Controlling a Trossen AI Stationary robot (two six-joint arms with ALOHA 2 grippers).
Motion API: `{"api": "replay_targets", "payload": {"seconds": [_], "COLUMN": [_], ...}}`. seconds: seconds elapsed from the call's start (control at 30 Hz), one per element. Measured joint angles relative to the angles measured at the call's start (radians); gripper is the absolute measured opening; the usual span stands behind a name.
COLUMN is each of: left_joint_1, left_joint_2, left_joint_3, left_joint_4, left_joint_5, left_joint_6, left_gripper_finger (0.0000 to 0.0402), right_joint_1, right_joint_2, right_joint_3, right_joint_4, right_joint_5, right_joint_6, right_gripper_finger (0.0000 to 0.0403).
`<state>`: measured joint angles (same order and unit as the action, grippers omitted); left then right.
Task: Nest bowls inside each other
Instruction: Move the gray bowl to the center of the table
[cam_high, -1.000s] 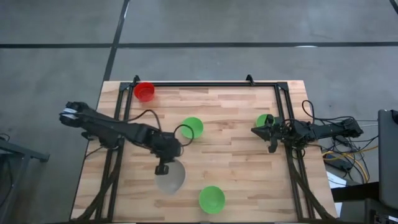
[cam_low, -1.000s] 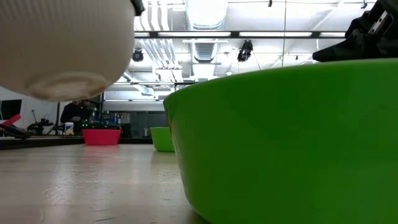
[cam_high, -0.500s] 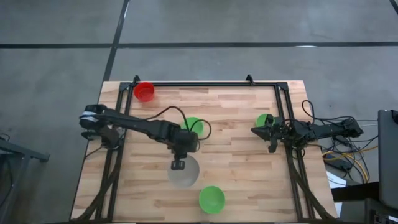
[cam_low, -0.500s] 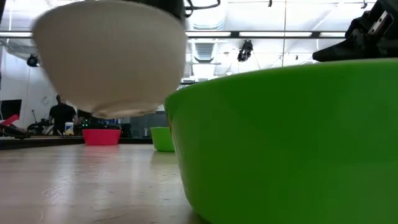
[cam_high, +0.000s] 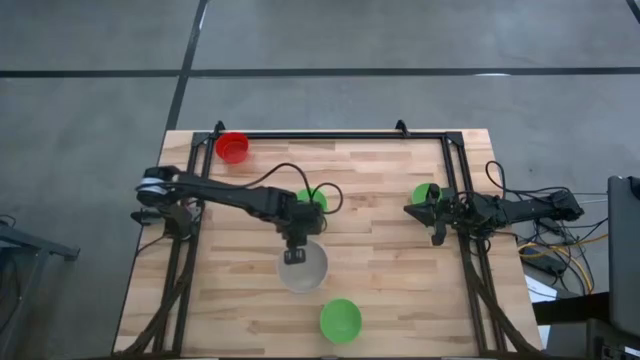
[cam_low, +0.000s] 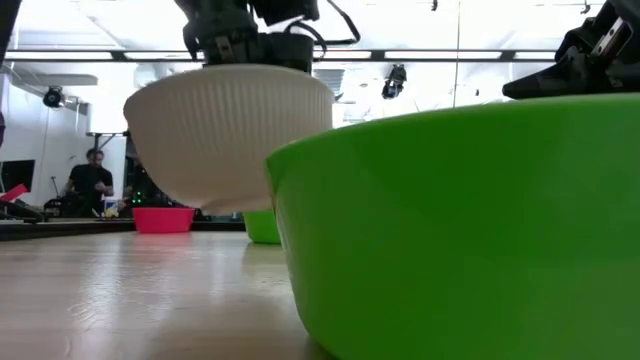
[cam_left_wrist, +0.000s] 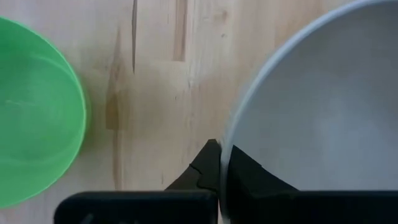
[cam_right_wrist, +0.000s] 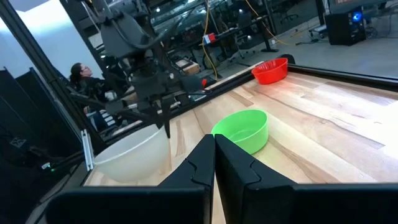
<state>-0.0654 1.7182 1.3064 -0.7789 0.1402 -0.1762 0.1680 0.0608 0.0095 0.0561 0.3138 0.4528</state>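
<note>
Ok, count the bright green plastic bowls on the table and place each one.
3. One bright green plastic bowl sits at the near edge, one mid-table partly under the left arm, one by the right gripper, partly hidden. None seems nested yet.

Light butcher-block wooden table (cam_high: 370, 190), planks running left to right, black metal frame along its far edge and both sides. Resting on it: red bowl (cam_high: 232, 147) at far left corner; green bowl (cam_high: 310, 203) near centre; second green bowl (cam_high: 424, 193) toward right side; third green bowl (cam_high: 340, 320) close to near edge. All four well apart, upright.
</note>
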Motion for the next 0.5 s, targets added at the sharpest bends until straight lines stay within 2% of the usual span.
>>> {"api": "replay_targets", "payload": {"seconds": [0.5], "left_joint_1": [0.027], "left_joint_2": [0.079], "left_joint_3": [-0.002], "left_joint_4": [0.037], "left_joint_5": [0.001], "left_joint_6": [0.017], "left_gripper_finger": [0.0008], "right_joint_1": [0.000], "right_joint_2": [0.000], "right_joint_3": [0.000], "right_joint_4": [0.000], "right_joint_5": [0.000], "right_joint_6": [0.000], "right_gripper_finger": [0.0008]}}
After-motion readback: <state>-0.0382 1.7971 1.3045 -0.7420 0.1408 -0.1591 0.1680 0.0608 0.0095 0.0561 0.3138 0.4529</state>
